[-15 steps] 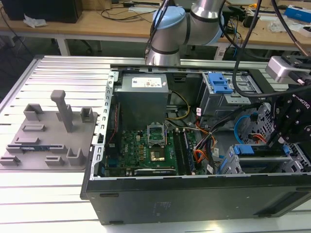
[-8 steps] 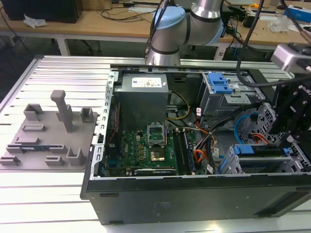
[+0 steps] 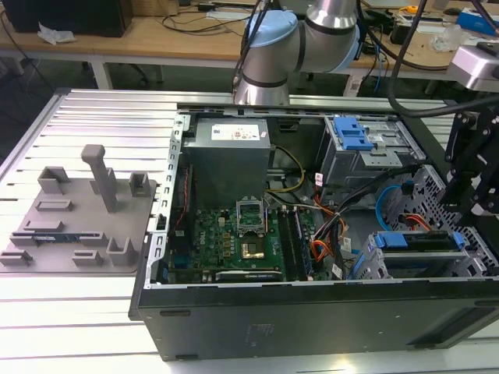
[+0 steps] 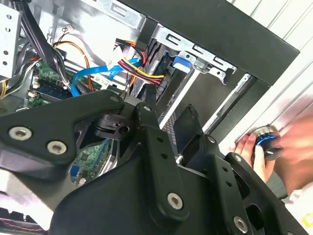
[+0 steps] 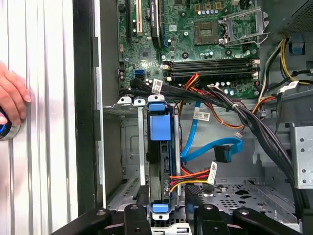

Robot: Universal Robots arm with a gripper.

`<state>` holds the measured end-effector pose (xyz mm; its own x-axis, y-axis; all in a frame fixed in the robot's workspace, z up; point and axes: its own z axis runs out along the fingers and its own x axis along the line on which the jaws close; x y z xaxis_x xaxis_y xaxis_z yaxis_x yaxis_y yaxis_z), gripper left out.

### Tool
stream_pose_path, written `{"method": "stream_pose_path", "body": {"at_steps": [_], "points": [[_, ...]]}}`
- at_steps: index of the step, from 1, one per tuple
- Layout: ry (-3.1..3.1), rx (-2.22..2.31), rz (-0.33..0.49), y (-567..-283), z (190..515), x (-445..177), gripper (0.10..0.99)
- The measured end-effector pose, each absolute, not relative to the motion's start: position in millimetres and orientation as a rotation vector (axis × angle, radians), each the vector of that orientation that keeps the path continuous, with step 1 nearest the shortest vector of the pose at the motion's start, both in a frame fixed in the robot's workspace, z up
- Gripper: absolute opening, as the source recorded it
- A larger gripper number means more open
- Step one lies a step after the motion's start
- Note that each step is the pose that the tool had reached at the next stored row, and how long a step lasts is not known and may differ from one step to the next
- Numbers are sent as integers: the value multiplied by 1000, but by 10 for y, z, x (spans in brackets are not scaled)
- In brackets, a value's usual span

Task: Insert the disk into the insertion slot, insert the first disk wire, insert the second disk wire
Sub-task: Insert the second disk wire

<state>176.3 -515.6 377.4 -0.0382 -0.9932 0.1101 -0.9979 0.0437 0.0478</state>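
The disk (image 5: 159, 147), in its bright blue carrier, sits edge-on inside the insertion slot (image 5: 129, 147), a light grey perforated cage at the case's corner. The exterior view shows the disk (image 3: 421, 241) in that cage (image 3: 374, 261) at its right. My gripper (image 5: 168, 205) hovers just over the disk's blue end tab, open, with one finger (image 5: 143, 203) on each side. A blue flat wire (image 5: 195, 147) ends in a loose black plug (image 5: 222, 154) beside the disk. A red, yellow and black wire bundle (image 5: 188, 177) ends in a dark plug (image 5: 208, 186) close by.
A person's hand (image 5: 12, 103) rests on the ribbed table outside the case wall, holding a small round black device (image 4: 264, 142). The motherboard (image 5: 205, 44) lies beyond the cage. A taller grey box with a blue tab (image 3: 355, 140) stands farther back. Thick black cables (image 5: 254, 122) cross nearby.
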Motion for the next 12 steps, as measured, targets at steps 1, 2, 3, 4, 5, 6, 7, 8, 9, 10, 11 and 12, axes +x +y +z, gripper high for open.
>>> {"method": "stream_pose_path", "body": {"at_steps": [1,2,3,4,5,6,7,8,9,10,11,12], "points": [[-2185,2097,64,-5156,3774,1763,424],[-2185,2097,64,-5156,3774,1763,424],[-2185,2097,64,-5155,3774,1763,424],[-2184,2096,64,-5155,3774,1763,424],[-2184,2096,64,-5154,3774,1763,424],[-2184,2096,65,-5154,3774,1763,424],[-2184,2096,65,-5154,3774,1763,424],[-2184,2096,65,-5154,3774,1763,424],[-2184,2096,65,-5153,3774,1763,424],[-2184,2096,65,-5151,3773,1764,424],[-2183,2095,67,-5130,3770,1764,424],[-2180,2092,74,-5053,3774,1764,424]]}}
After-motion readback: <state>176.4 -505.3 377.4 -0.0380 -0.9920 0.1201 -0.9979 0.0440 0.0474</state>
